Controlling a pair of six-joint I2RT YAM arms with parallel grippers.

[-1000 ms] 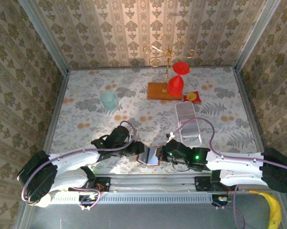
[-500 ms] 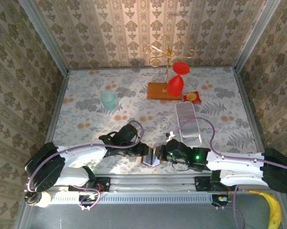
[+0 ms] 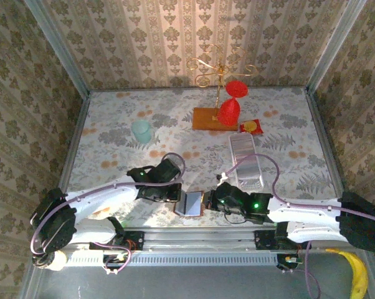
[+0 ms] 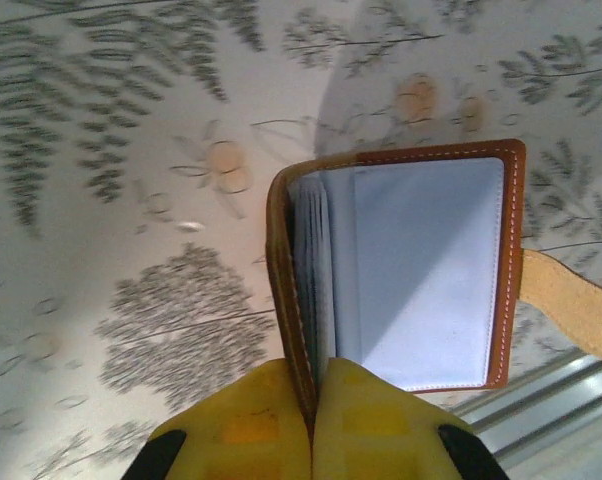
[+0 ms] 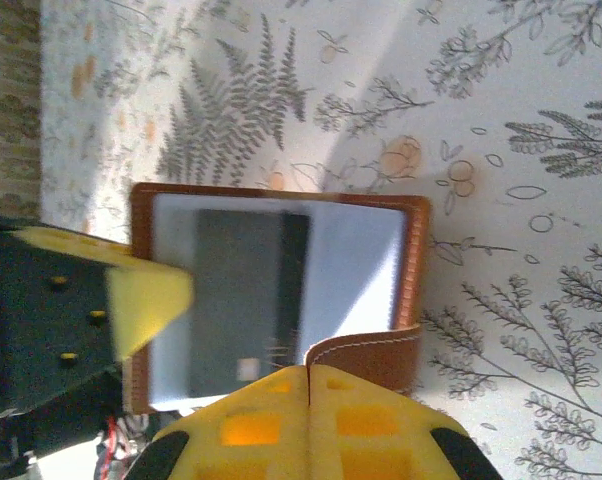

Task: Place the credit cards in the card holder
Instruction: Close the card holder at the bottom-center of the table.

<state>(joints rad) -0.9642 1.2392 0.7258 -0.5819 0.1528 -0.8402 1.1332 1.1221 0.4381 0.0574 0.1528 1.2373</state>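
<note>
you're just clamping left gripper [image 4: 314, 388] shut on the card holder [image 4: 421, 270]; right gripper [image 5: 309, 378] is pinching its strap [image 5: 366, 355], spreading it open for loading.

Damask-papered walls [image 3: 144, 43] enclose a leaf-patterned table [image 3: 113, 137], metal posts [image 3: 56, 47] at corners, seemingly lit from overhead.

No text, brand or number can be read. The print on the packet [image 3: 251, 127] is too small to be made out, and a pale mark inside the holder [image 5: 413, 250] is blurred.
</note>
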